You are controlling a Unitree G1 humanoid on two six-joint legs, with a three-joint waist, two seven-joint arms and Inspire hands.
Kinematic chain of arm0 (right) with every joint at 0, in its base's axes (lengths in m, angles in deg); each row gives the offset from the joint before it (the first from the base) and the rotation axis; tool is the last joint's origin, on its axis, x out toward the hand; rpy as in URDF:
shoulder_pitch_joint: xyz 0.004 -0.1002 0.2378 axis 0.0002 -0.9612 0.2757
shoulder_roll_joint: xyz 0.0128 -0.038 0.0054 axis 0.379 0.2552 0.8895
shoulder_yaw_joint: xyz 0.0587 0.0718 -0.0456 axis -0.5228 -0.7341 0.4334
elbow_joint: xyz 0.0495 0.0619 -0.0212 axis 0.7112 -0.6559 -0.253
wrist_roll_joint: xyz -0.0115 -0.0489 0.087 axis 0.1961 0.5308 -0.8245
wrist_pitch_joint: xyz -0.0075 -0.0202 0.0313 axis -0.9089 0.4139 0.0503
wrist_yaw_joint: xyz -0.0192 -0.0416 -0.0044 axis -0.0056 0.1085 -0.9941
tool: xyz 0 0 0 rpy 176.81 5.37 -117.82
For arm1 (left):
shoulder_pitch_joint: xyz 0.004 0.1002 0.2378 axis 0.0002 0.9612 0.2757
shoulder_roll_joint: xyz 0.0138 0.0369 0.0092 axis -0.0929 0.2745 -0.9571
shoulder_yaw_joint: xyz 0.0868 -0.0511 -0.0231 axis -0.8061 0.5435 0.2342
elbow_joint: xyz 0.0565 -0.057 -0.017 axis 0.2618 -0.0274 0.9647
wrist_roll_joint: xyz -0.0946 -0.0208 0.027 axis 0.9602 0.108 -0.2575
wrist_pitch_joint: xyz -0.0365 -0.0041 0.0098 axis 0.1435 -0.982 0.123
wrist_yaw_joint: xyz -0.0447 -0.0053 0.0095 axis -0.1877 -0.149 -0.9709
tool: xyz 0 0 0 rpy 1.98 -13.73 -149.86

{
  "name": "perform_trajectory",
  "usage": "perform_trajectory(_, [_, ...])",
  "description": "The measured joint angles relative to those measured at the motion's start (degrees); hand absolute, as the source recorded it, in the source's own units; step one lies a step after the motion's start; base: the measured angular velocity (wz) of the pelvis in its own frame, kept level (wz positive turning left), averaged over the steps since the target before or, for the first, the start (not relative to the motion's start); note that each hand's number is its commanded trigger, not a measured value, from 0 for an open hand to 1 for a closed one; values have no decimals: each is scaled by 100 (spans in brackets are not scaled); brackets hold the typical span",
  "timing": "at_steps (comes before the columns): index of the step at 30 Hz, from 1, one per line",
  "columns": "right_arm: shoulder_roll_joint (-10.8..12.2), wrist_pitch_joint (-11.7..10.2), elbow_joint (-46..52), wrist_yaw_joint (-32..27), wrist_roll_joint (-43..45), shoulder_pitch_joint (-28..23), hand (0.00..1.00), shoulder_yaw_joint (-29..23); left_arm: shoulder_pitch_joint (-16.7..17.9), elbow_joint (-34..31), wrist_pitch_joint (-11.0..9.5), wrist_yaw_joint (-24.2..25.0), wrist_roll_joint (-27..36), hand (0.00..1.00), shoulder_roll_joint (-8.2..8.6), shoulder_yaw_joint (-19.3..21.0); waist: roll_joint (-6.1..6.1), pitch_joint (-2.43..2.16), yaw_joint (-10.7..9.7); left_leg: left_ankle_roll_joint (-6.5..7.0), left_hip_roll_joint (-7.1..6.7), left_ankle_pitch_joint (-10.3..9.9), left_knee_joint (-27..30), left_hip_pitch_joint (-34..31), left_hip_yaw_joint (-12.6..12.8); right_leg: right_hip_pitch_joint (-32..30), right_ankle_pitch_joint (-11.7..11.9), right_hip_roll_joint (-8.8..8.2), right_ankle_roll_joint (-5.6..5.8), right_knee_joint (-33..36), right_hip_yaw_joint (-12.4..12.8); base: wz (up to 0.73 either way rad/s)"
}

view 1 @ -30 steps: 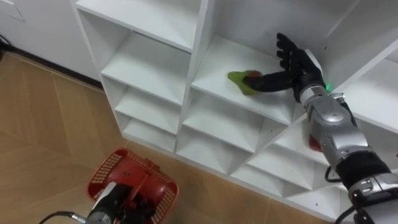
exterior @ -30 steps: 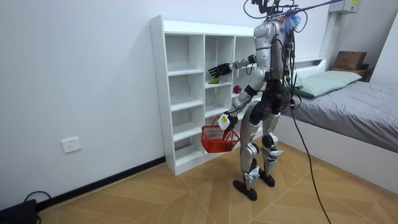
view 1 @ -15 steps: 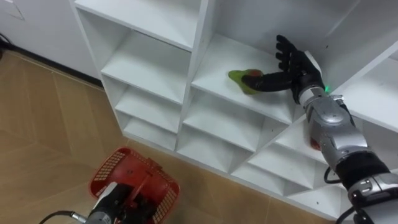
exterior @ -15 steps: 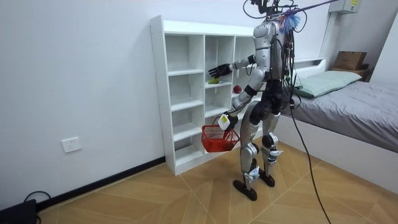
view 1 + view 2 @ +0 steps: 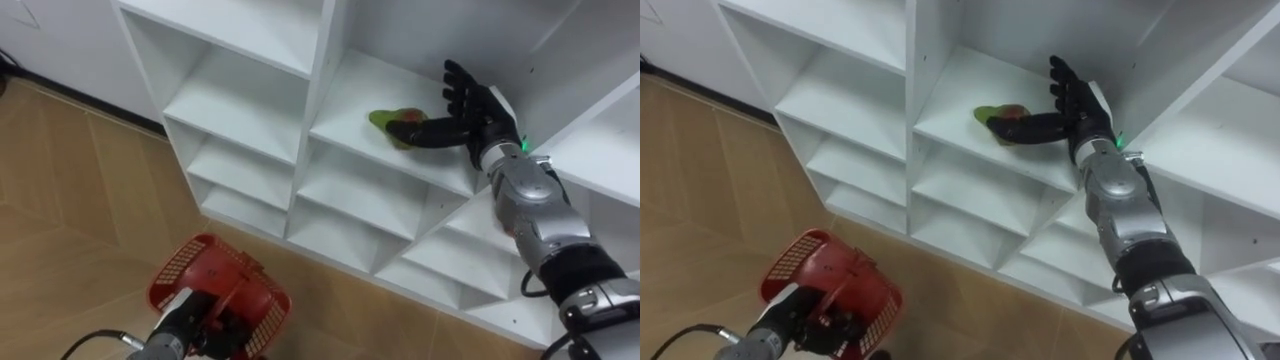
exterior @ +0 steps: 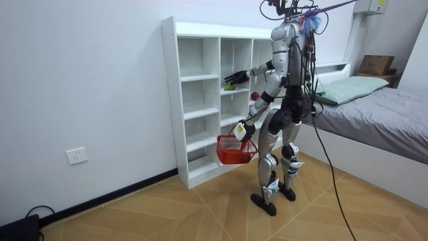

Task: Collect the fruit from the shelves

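Right hand [image 5: 470, 105] open on the shelf [image 5: 345, 85], thumb across the green fruit [image 5: 384, 121]: curl fingers fully round fruit before lifting, then lower into basket [image 5: 235, 285] gripped by left hand [image 5: 190, 318].

White cubby closet [image 6: 171, 100] — set against a plain white wall [image 6: 80, 80].
To the room view's left of closet: wall socket [image 6: 77, 156], dark skirting [image 6: 114, 194].
Beneath closet: herringbone wood floor [image 6: 200, 214].
To the room view's right of closet: bed [image 6: 388, 127] — grey cover, pale green pillow [image 6: 348, 87].
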Motion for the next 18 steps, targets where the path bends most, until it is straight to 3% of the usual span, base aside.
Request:
perform_trajectory(7, [0,-160,-166,117,6,8,0,3,-5,55,-1,-29,224,100,54,-149,6,4,46,-2,-4,1,1,-8,-1,-7,0,6,0,3,0,0])
perform_trajectory(18, [1,-172,-383,191,75,99,0,36,-10,55,-1,-29,229,100,71,-189,7,4,91,-14,-14,20,-30,-10,-2,-22,2,10,-3,6,-2,0])
